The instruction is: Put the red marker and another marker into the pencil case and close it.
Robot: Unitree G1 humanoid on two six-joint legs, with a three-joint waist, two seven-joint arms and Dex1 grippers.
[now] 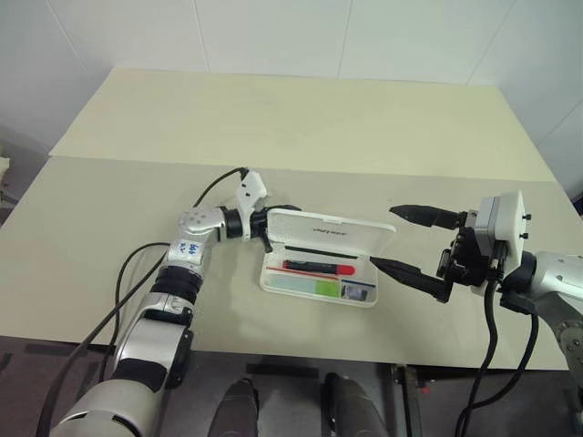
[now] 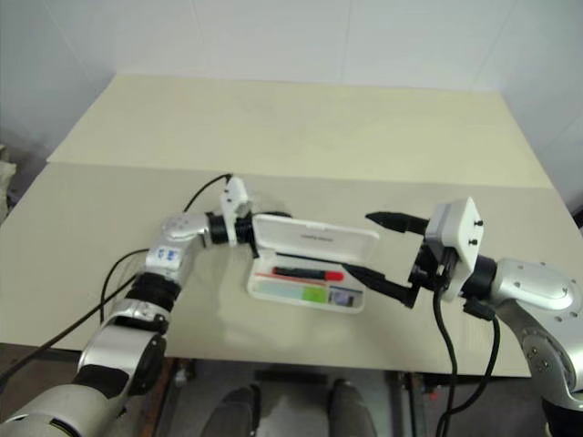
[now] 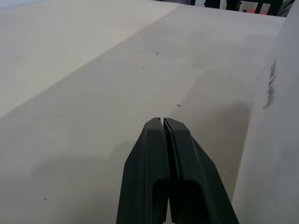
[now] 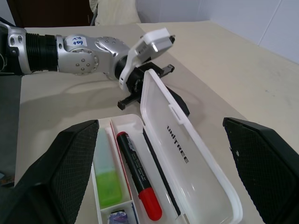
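The pencil case (image 1: 319, 264) lies open near the front edge of the tabletop (image 1: 301, 127), its lid (image 1: 332, 229) raised and tilted back, with dark "unitree" lettering on the lid's inner face. Inside the case tray, the red marker (image 1: 317, 268) lies lengthwise, close to the lid hinge. The pale green highlighter (image 1: 302, 286) lies parallel to the red marker, on the side of the tray away from the lid. A small dark item (image 1: 356, 291) occupies the compartment at the end of the tray toward the right tool.

The left tool (image 1: 265, 232) is positioned behind the lid at the case's left end, its black fingers (image 3: 163, 140) pressed together with nothing between them. Contact with the lid cannot be confirmed.

The right tool (image 1: 405, 241) is just beside the case's right end, above the tabletop. Its fingers are spread wide and hold nothing.
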